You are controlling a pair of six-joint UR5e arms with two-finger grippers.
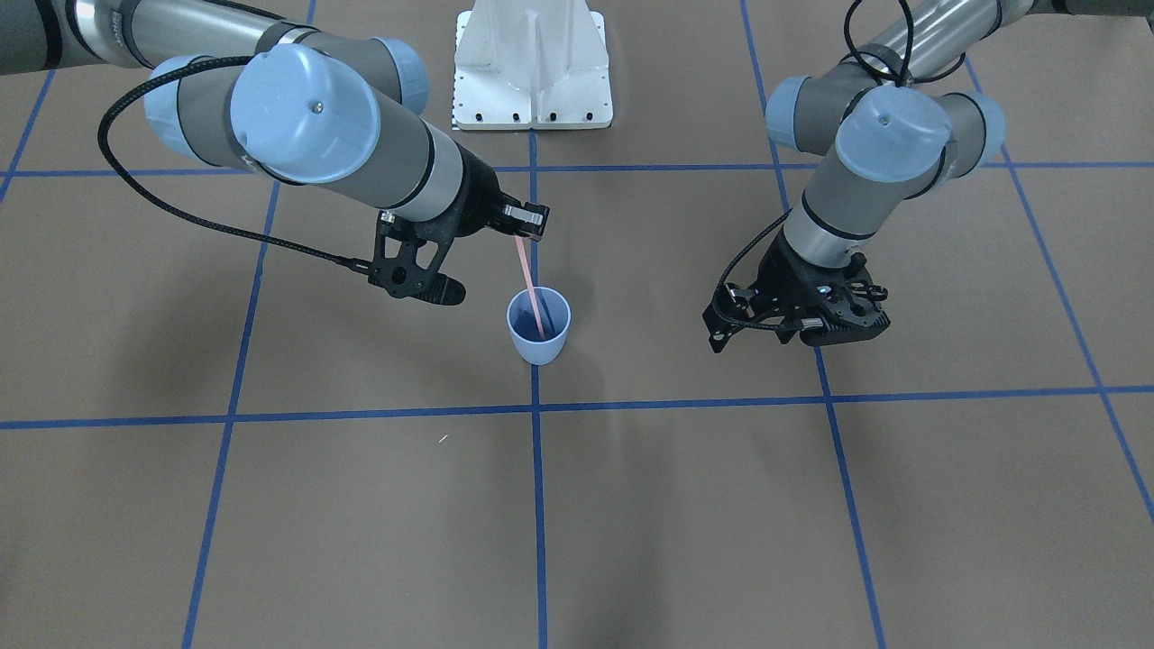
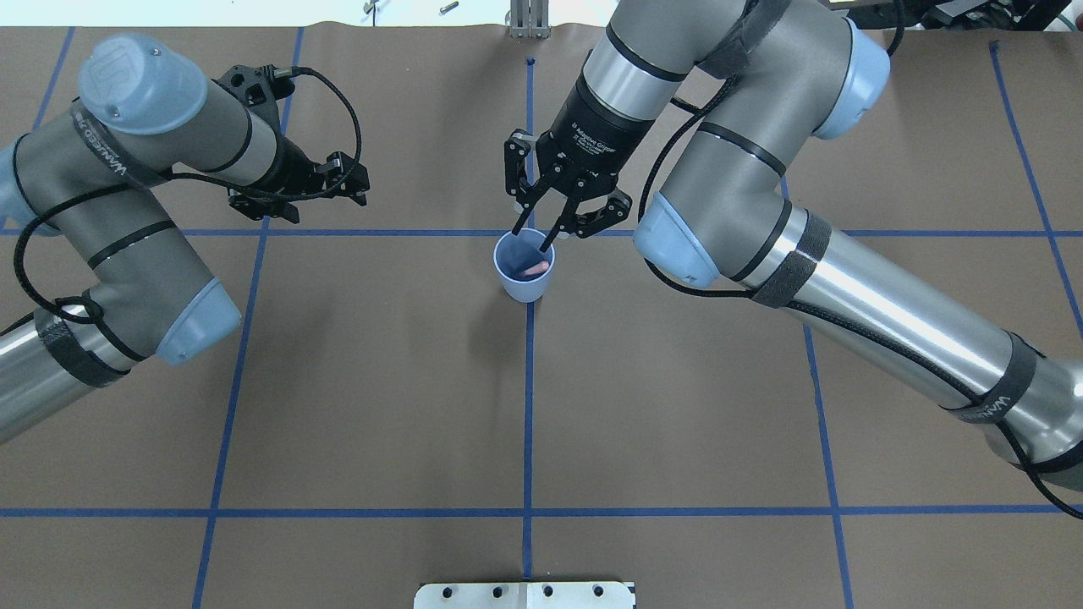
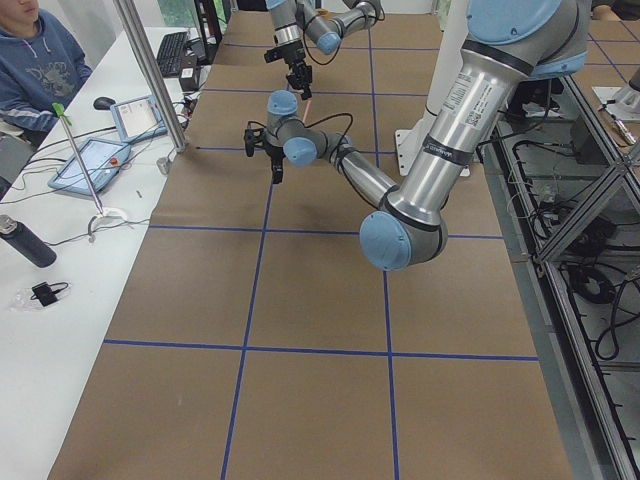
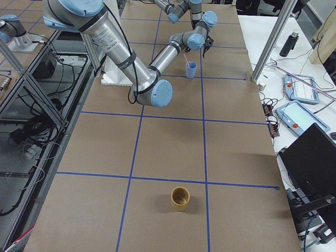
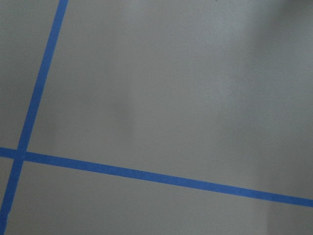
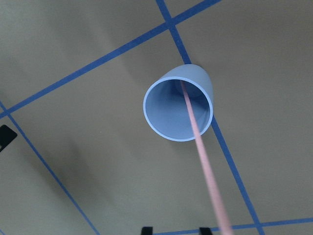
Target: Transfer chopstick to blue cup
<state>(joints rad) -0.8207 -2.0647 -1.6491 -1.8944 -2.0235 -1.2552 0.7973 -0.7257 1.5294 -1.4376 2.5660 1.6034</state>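
The pale blue cup (image 1: 538, 350) (image 2: 525, 289) (image 6: 201, 82) stands upright on a tape line at the table's middle. The pink chopstick (image 1: 526, 270) (image 6: 203, 156) has its lower end inside the cup and slants up across the rim; from overhead only a short pink bit (image 2: 535, 270) shows. My right gripper (image 1: 527, 227) (image 2: 531, 239) hovers just above the cup at the stick's top end. Its fingertips (image 6: 204, 229) stand apart, and the stick passes beside them, not between them. My left gripper (image 1: 838, 320) (image 2: 343, 179) hangs open and empty well off to the side.
A white mounting plate (image 1: 532, 72) (image 2: 525, 595) sits at the robot's edge. A tan cup (image 4: 180, 198) stands far down the table on my right. A person (image 3: 30, 60) sits at a side table with tablets beyond a metal post (image 3: 150, 70).
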